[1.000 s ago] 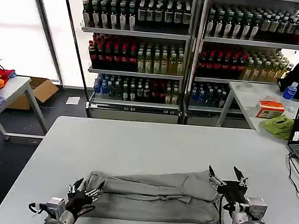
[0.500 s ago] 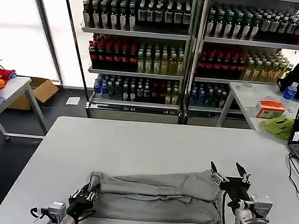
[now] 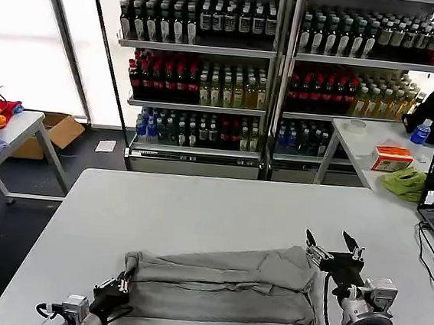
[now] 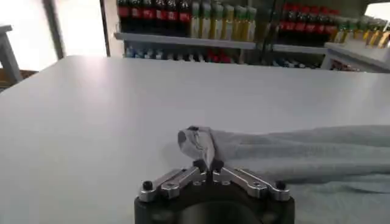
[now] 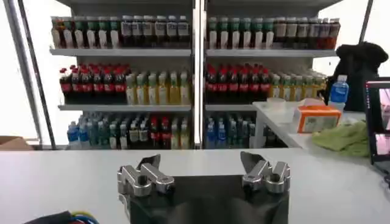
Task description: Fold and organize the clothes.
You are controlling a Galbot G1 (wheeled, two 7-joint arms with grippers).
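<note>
White table (image 3: 197, 207) | Garment (image 3: 220, 286) near front edge | left pincer (image 4: 207, 165) grips corner | right pincer (image 3: 332, 246) spread

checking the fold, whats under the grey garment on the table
Only the white table shows around the folded grey garment; whatever lies beneath its layers is covered. The left gripper pinches its corner.

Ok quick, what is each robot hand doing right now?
Left gripper: shut, pinching the near corner of the grey garment.
Right gripper: open, holding nothing, above the garment's other end.
</note>
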